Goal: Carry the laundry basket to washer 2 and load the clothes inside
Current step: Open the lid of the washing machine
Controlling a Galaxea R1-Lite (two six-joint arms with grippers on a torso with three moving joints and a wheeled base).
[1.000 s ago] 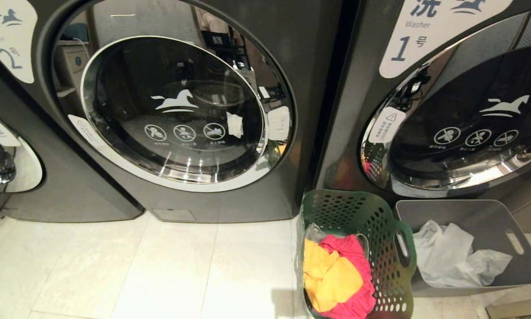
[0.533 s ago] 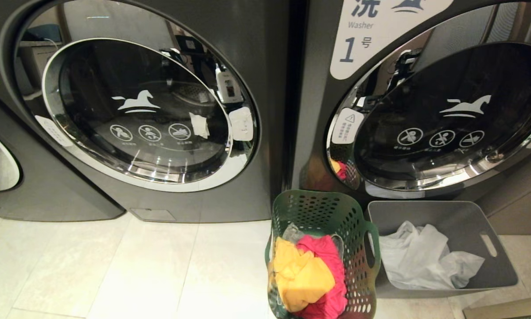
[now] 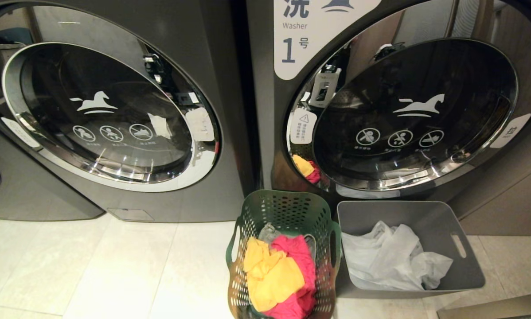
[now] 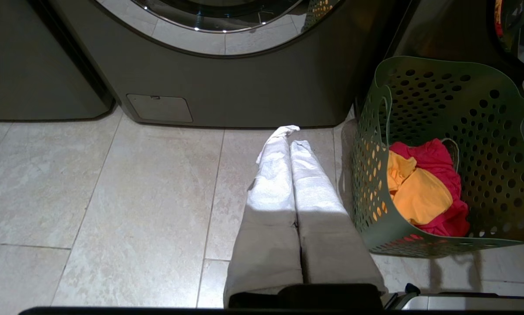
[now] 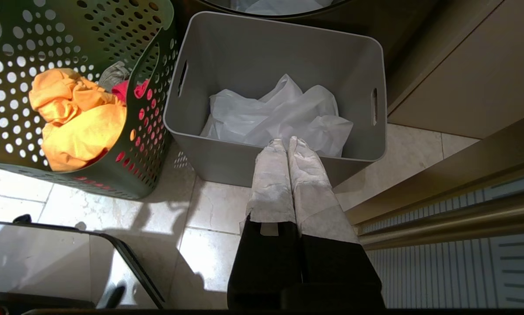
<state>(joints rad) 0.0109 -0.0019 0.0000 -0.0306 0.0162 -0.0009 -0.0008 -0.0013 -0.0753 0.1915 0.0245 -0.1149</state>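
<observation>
The green perforated laundry basket [image 3: 283,200] stands on the floor in front of the gap between the two washers, holding yellow and pink clothes [image 3: 274,274]. Washer 2 [image 3: 106,110] is the machine on the left; its round door is shut. Neither arm shows in the head view. My left gripper [image 4: 290,135], cloth-wrapped and shut on nothing, hangs over bare tile just left of the basket [image 4: 445,64] with its clothes [image 4: 419,197]. My right gripper [image 5: 287,142] is shut and empty above the near wall of a grey bin, to the right of the basket [image 5: 168,22].
Washer 1 [image 3: 416,115], door shut, stands behind the basket on the right. The grey bin [image 3: 465,248] with crumpled white material [image 3: 389,257] sits against the basket's right side. Pale floor tiles [image 3: 92,266] stretch before washer 2. A brown cabinet front [image 5: 476,65] is at the right.
The whole head view has slid leftward, so the camera has moved right. The basket now lies near the picture's middle and washer 2's number label has left the frame. The things themselves stayed put.
</observation>
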